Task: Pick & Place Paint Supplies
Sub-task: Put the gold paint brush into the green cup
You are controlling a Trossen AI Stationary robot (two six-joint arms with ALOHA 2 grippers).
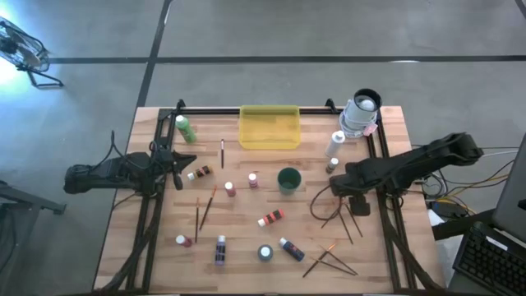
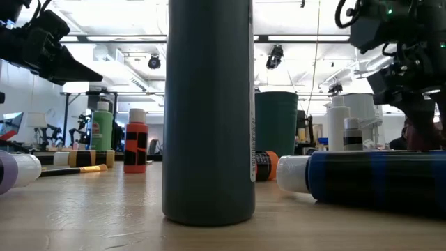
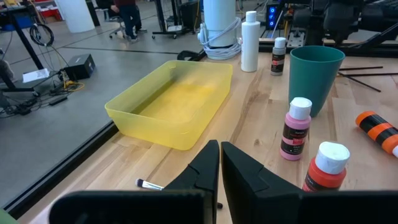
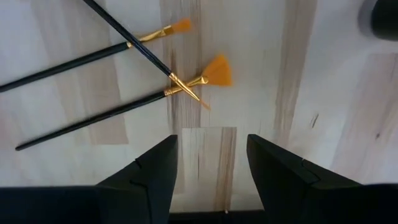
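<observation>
Low view: a dark grey cylinder [image 2: 209, 111] standing close to the lens is cut off at the top edge and hides little of the green cup [image 2: 279, 122] behind it. The blue bottle [image 2: 376, 178] runs off the right edge. Right wrist view: two of the black-handled brushes [image 4: 93, 124] are cropped at the frame edges. High view: bottle labels are too small to read.

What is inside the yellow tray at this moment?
Nothing shows inside the yellow tray: the left wrist view looks into it and its floor is bare, and the high view shows no bottle or brush in it. The near wall hides a thin strip of floor.
</observation>
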